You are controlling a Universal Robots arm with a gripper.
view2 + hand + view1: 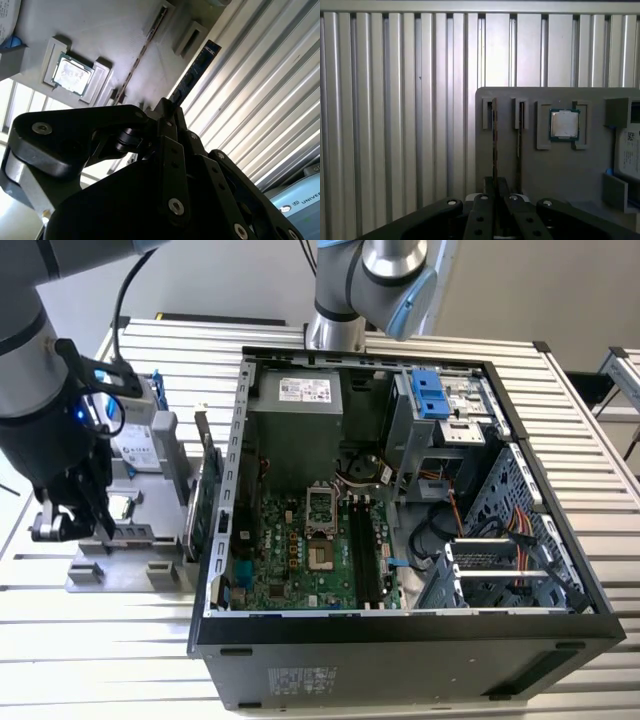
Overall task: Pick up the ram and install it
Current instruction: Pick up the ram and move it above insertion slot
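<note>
In the second wrist view the ram (196,70), a thin dark blue stick, juts from between my gripper (170,107) fingers, which are shut on its near end. In the first wrist view it is seen edge-on as a thin strip (494,140) along the grey holder (540,170), running into the gripper (495,189). Whether it has left its slot I cannot tell. A second thin stick (520,132) stands beside it. In the exterior view my gripper (85,525) hangs over the holder (130,572), at the exterior view's left of the open computer case (400,640).
A square silver CPU chip (564,124) lies in a pocket of the holder. A large green card (205,505) stands between holder and case. The motherboard's long black slots (365,552) lie inside the case. All of this rests on a slatted metal table (120,660).
</note>
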